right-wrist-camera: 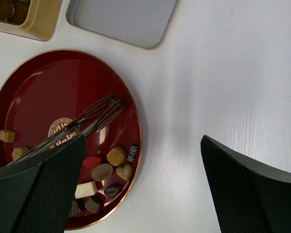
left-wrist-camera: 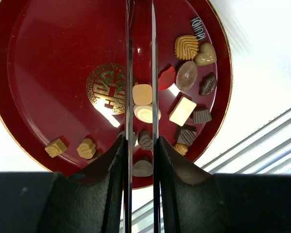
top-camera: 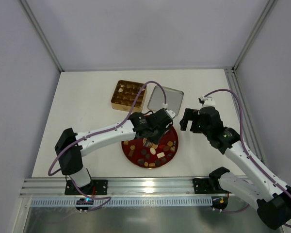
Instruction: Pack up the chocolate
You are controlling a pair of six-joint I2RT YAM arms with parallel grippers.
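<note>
My left gripper point(left-wrist-camera: 141, 145) is clamping a pair of metal tongs point(right-wrist-camera: 98, 112), whose two thin blades are reaching out over the dark-red plate point(left-wrist-camera: 48, 58) and standing narrowly apart. The chocolate point(left-wrist-camera: 142, 94) is lying loose on that plate, with a caramel square and a cream round showing between the blades. Further pieces are sitting in the gold tin point(right-wrist-camera: 36, 22). My right gripper point(top-camera: 190, 121) is hovering above the table point(top-camera: 87, 121) just beside the plate, jaws spread wide and gripping nothing.
</note>
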